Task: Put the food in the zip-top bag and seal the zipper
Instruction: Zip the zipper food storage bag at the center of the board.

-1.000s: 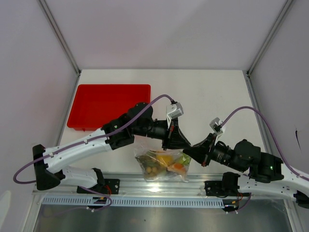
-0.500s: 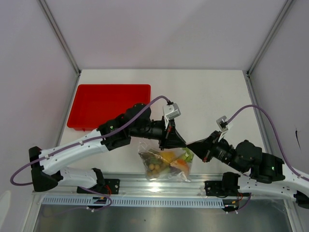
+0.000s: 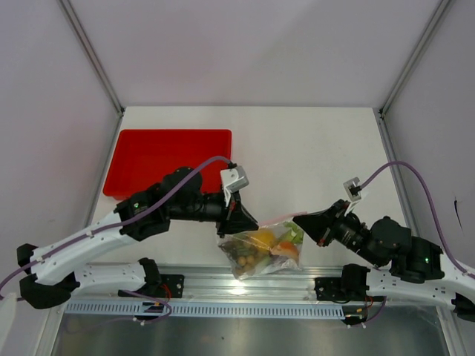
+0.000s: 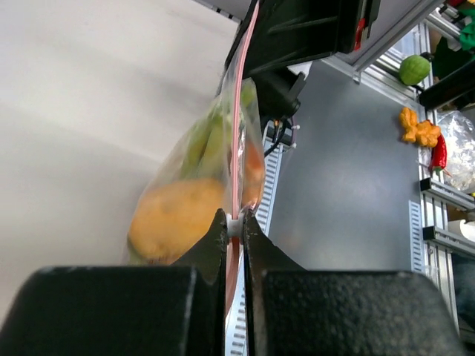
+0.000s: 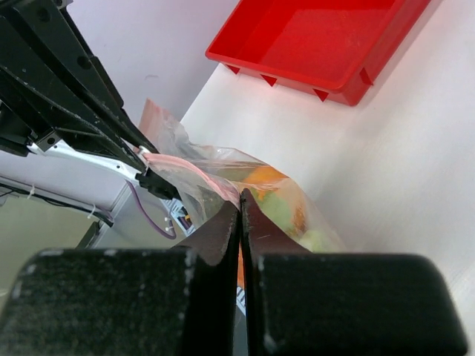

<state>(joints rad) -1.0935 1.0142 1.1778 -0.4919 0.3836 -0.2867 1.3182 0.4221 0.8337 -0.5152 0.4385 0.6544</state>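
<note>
In the top view, a red tray (image 3: 167, 159) is seen at the left of the white table (image 3: 312, 148), well apart from the bag.

Right of it, near the lower centre, the left gripper (image 3: 241, 220) is pinched closed partway along the zipper (image 3: 276, 220). In the left wrist view its fingertips (image 4: 234, 222) are pressed together on the pink strip (image 4: 239, 126).

The zip-top bag (image 3: 263, 248) is held between the two grippers, by the near table edge at the bottom centre of the frame. It is clear, crinkly plastic, bulging with food: a yellow-orange fruit (image 3: 252, 239), tan round berries (image 3: 243, 256), an orange piece (image 3: 286, 251) and green stalks (image 3: 291, 236). The mouth is turned toward the top of the frame, the belly toward the bottom. The zipper is drawn straight, its long axis running left to right and rising slightly rightward.

At the right end, the right gripper (image 3: 300, 221) is clamped fully together on the strip; in the right wrist view its tips (image 5: 239, 204) are seen nipping the pink edge (image 5: 189, 167).
</note>
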